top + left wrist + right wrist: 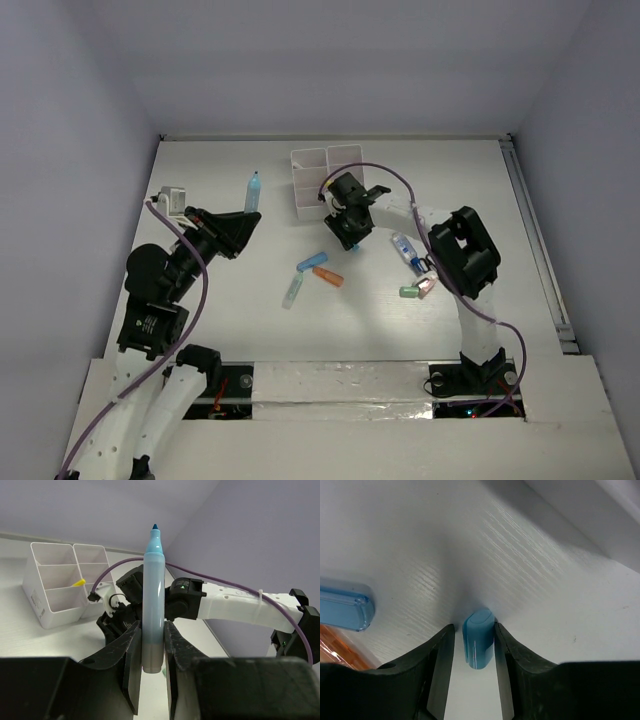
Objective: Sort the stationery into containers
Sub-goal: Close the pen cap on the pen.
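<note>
On the left, the left gripper [152, 634] is clamped on the lower end of a long pale-blue plastic marker [153, 590], which stands upright between the fingers with its dark tip uppermost, lifted off the white table [220, 320]. Just right of it, toward the far edge, stands the white plastic organizer of square open-top compartments [55, 612]. A thin pen with a yellow tip [78, 583] leans out of one compartment.

Near the middle of the table, nearer than the organizer, three short markers lie close together: a blue one [311, 263], an orange one [328, 277] just beside it, and a pale-green one [293, 291] nearest.

Right of these, the right gripper [473, 631] points down at the table, its jaws narrow around a small rounded blue marker cap that rests on the surface. One finger lies against the cap, while a sliver of table shows at the other, so I cannot tell whether it is gripped.

Farther right lie a blue-labelled tube [405, 249], a small green eraser [409, 292] and a small pink piece [428, 286], near one another.
</note>
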Action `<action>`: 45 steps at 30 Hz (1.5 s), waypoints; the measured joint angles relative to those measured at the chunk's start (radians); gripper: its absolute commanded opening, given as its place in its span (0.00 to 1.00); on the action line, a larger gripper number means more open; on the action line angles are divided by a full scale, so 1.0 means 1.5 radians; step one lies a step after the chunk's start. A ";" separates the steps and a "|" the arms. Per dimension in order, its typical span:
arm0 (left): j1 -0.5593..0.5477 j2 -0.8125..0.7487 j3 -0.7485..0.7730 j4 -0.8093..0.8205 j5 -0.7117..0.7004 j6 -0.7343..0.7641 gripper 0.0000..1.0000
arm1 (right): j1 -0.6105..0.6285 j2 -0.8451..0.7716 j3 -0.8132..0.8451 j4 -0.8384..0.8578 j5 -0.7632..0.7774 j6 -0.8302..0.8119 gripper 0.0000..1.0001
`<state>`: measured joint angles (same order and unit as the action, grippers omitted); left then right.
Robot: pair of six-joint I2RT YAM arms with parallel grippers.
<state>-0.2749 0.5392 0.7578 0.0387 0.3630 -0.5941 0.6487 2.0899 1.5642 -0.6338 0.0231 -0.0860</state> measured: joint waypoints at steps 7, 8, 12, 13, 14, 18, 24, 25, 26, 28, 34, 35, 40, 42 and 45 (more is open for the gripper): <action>0.000 -0.004 -0.004 0.001 0.001 0.002 0.00 | 0.005 0.012 0.019 -0.008 0.021 0.004 0.15; 0.000 -0.004 -0.006 0.003 0.002 0.002 0.00 | 0.005 0.012 0.019 -0.008 0.023 0.008 0.13; 0.000 -0.004 -0.026 0.008 0.007 0.002 0.00 | 0.005 0.007 0.011 0.005 0.021 0.021 0.08; 0.000 -0.004 -0.032 0.009 0.009 0.002 0.00 | 0.005 0.000 -0.001 0.017 0.017 0.026 0.07; 0.000 -0.004 -0.038 0.010 0.012 0.002 0.00 | 0.005 -0.011 -0.015 0.027 0.009 0.033 0.06; 0.003 -0.004 -0.059 0.021 0.028 -0.002 0.00 | 0.005 -0.097 -0.092 0.070 -0.041 0.080 0.00; 0.005 -0.004 -0.097 0.062 0.070 -0.026 0.00 | 0.005 -0.269 -0.173 0.202 -0.117 0.157 0.00; 0.005 -0.004 -0.104 0.066 0.076 -0.030 0.00 | 0.004 -0.291 -0.187 0.232 -0.133 0.174 0.00; 0.005 -0.004 -0.109 0.070 0.081 -0.034 0.00 | 0.002 -0.305 -0.198 0.254 -0.145 0.187 0.00; 0.005 -0.006 -0.121 0.076 0.090 -0.042 0.00 | -0.005 -0.320 -0.229 0.306 -0.176 0.218 0.00; 0.005 -0.020 -0.130 0.086 0.102 -0.049 0.00 | -0.031 -0.282 -0.327 0.382 -0.226 0.294 0.01; 0.005 -0.023 -0.130 0.087 0.104 -0.048 0.00 | -0.032 -0.274 -0.340 0.385 -0.225 0.301 0.01; 0.005 -0.035 -0.130 0.094 0.108 -0.043 0.00 | -0.033 -0.247 -0.379 0.388 -0.221 0.322 0.09; 0.005 -0.035 -0.130 0.094 0.108 -0.042 0.00 | -0.033 -0.244 -0.385 0.392 -0.217 0.326 0.10; 0.005 -0.035 -0.130 0.094 0.111 -0.041 0.00 | -0.033 -0.237 -0.392 0.397 -0.203 0.330 0.13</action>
<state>-0.2672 0.4866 0.5629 0.1799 0.5297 -0.6552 0.5987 1.7340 0.9768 -0.0383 -0.2817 0.4088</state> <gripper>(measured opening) 0.163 0.324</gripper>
